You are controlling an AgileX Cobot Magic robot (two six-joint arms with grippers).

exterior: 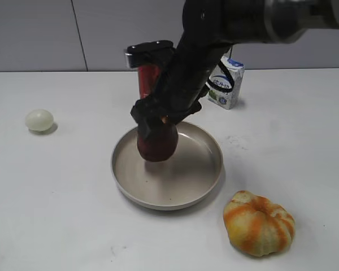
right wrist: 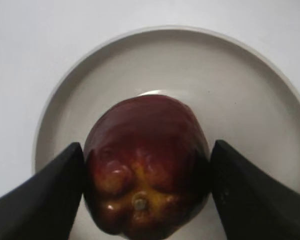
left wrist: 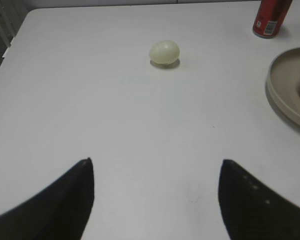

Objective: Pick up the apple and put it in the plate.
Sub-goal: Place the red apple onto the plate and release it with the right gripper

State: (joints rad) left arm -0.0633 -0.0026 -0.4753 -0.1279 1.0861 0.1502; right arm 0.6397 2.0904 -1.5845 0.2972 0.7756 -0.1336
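Note:
The dark maroon apple [exterior: 157, 144] is held between the fingers of my right gripper [exterior: 158, 125] over the middle of the beige plate [exterior: 200, 175]. I cannot tell whether its bottom touches the plate floor. In the right wrist view the apple [right wrist: 146, 165] fills the space between both fingers [right wrist: 147, 172], its yellowish stem dimple toward the camera, the plate [right wrist: 250, 100] below it. My left gripper [left wrist: 156, 172] is open and empty over bare table; the plate's rim [left wrist: 282, 92] shows at that view's right edge.
A pale egg [exterior: 39, 119] lies at the left, also in the left wrist view [left wrist: 164, 51]. A red can [exterior: 147, 79] stands behind the plate. A small milk carton [exterior: 226, 82] stands at the back right. An orange striped pumpkin-like fruit [exterior: 259, 222] lies at the front right.

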